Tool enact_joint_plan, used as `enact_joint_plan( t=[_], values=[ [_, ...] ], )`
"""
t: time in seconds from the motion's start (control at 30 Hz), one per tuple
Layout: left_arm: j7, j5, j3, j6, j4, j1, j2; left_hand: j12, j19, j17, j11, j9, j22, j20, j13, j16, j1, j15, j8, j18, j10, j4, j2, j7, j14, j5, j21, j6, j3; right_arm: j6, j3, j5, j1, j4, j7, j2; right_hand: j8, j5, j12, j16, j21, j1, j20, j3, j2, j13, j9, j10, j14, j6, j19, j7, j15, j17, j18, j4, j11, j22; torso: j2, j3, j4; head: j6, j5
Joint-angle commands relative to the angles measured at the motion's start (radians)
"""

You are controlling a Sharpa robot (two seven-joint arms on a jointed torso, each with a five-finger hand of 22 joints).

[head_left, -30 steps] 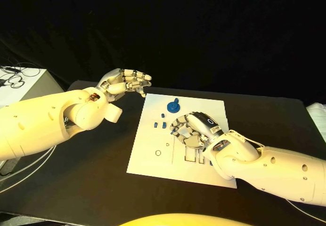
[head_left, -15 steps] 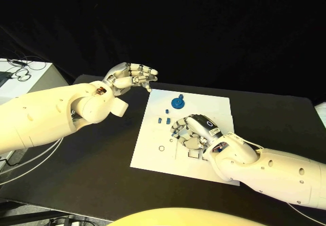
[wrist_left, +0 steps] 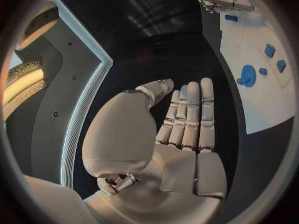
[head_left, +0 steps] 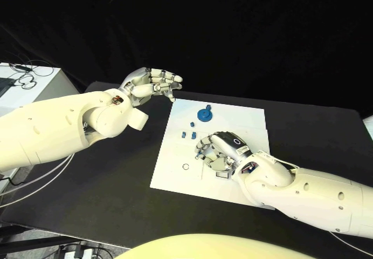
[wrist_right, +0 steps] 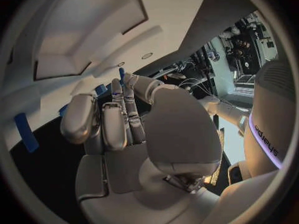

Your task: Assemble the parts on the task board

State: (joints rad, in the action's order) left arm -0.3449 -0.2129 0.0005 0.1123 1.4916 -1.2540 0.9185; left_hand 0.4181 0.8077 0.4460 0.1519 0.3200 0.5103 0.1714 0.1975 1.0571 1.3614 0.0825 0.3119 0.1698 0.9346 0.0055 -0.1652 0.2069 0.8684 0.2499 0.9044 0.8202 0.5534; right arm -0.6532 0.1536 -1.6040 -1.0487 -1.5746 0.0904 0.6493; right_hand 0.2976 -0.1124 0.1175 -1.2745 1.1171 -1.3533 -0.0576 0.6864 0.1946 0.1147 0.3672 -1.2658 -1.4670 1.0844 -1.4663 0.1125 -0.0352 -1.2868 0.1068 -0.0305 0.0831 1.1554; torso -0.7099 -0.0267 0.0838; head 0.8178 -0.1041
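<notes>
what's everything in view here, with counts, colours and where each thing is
task board: one, white, middle of the black table
round part: one, blue, far end of the board
small parts: a few, blue, near the board's middle; exact count unclear
table: one, black, under the board
cables: a bundle, dark, on a pale surface beyond the table's far left corner
left hand: cream and silver, fingers curled, raised off the board's far left corner, holding nothing visible
right hand: cream and silver, fingers bent down over the board's middle; any grip hidden

right hand (head_left: 221, 151) covering task board (head_left: 175, 170) centre, left hand (head_left: 151, 83) off its corner
</notes>
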Motion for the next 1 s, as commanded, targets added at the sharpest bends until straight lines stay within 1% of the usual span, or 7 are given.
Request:
enact_joint_plan(
  t=[0.03,0.17,0.6,0.8,0.9,0.97,1.0],
  values=[
    [-0.006,0.006,0.001,-0.001,0.003,-0.001,-0.002,0.006,0.003,-0.001,0.000,-0.001,0.001,0.004,-0.001,-0.007,0.006,0.001,0.006,0.013,-0.007,-0.003,0.002,0.013,-0.007,0.003,0.002,-0.007,-0.002,0.024,0.000,-0.027,0.003,0.003,0.017,-0.003,-0.001,-0.002,0.001,0.004,-0.001,-0.018,0.005,0.021,-0.023,0.046,0.001,-0.049,-0.052,0.000,0.003,0.006,-0.006,0.001,-0.011,-0.017,-0.041,0.001,0.000,-0.0003,-0.0010,0.003,0.001],
    [-0.005,0.006,0.001,-0.003,0.003,-0.001,-0.002,0.006,0.002,-0.001,0.001,-0.002,0.001,0.004,-0.002,-0.007,0.004,0.002,0.006,0.013,-0.009,-0.002,0.002,0.013,-0.006,0.003,0.002,-0.009,-0.003,0.028,0.001,-0.028,0.006,0.006,0.019,-0.007,-0.001,-0.002,0.001,0.004,-0.001,-0.018,0.005,0.021,-0.023,0.046,0.001,-0.049,-0.052,0.000,0.003,0.006,-0.006,0.001,-0.011,-0.017,-0.041,0.001,0.000,0.0004,-0.0002,0.005,0.000],
    [-0.004,0.006,0.001,-0.005,0.003,-0.001,-0.003,0.006,0.002,-0.001,0.001,-0.002,0.001,0.004,-0.002,-0.007,0.004,0.002,0.006,0.013,-0.009,-0.002,0.002,0.013,-0.006,0.003,0.002,-0.009,-0.003,0.034,0.001,-0.033,0.010,0.019,0.024,-0.018,-0.001,-0.001,0.001,0.004,-0.003,-0.017,0.005,0.022,-0.023,0.047,0.002,-0.049,-0.051,0.000,0.004,0.006,-0.006,0.002,-0.011,-0.019,-0.040,-0.001,0.000,-0.0003,-0.0001,0.008,-0.004],
    [-0.002,0.006,0.001,-0.008,0.003,-0.001,-0.002,0.007,0.001,-0.002,0.001,-0.002,0.001,0.004,-0.002,-0.007,0.003,0.002,0.006,0.013,-0.010,-0.001,0.003,0.013,-0.006,0.003,0.002,-0.009,-0.004,0.063,0.002,-0.054,0.011,0.024,0.029,-0.022,-0.001,-0.002,-0.001,0.005,-0.004,-0.014,0.004,0.021,-0.023,0.048,0.002,-0.049,-0.051,-0.001,0.005,0.007,-0.005,0.003,-0.011,-0.018,-0.040,-0.001,0.000,-0.0005,-0.0003,0.009,-0.005],
    [-0.001,0.006,0.001,-0.009,0.003,-0.001,-0.002,0.007,0.001,-0.002,0.001,-0.002,0.001,0.005,-0.002,-0.007,0.003,0.002,0.006,0.013,-0.010,-0.001,0.003,0.014,-0.007,0.003,0.001,-0.010,-0.004,0.080,0.002,-0.058,0.011,0.023,0.017,-0.025,-0.002,-0.030,-0.007,0.012,-0.018,0.004,0.002,0.013,-0.018,0.050,0.005,-0.044,-0.048,-0.005,0.013,0.009,-0.003,0.013,-0.007,-0.014,-0.038,-0.011,0.000,-0.0007,-0.0010,0.009,-0.005],
    [0.000,0.006,0.001,-0.010,0.003,-0.001,-0.002,0.007,0.001,-0.002,0.001,-0.002,0.001,0.005,-0.002,-0.007,0.003,0.002,0.006,0.013,-0.010,-0.001,0.003,0.014,-0.007,0.003,0.001,-0.010,-0.004,0.092,0.003,-0.059,0.011,0.022,0.008,-0.026,-0.007,-0.058,-0.018,0.017,-0.038,0.021,-0.001,-0.007,-0.006,0.051,0.006,-0.030,-0.045,-0.017,0.024,0.012,0.001,0.020,-0.004,-0.011,-0.034,-0.026,0.001,-0.0006,-0.0010,0.009,-0.004],
    [0.000,0.006,0.001,-0.011,0.003,-0.001,-0.002,0.007,0.001,-0.002,0.001,-0.002,0.001,0.005,-0.002,-0.007,0.003,0.002,0.006,0.013,-0.010,-0.001,0.003,0.014,-0.007,0.003,0.001,-0.010,-0.004,0.097,0.003,-0.060,0.011,0.020,0.004,-0.026,-0.008,-0.063,-0.019,0.018,-0.039,0.023,-0.002,-0.011,-0.005,0.051,0.006,-0.029,-0.045,-0.018,0.025,0.012,0.001,0.021,-0.003,-0.010,-0.033,-0.026,0.001,-0.0006,-0.0010,0.009,-0.004]
  ],
)
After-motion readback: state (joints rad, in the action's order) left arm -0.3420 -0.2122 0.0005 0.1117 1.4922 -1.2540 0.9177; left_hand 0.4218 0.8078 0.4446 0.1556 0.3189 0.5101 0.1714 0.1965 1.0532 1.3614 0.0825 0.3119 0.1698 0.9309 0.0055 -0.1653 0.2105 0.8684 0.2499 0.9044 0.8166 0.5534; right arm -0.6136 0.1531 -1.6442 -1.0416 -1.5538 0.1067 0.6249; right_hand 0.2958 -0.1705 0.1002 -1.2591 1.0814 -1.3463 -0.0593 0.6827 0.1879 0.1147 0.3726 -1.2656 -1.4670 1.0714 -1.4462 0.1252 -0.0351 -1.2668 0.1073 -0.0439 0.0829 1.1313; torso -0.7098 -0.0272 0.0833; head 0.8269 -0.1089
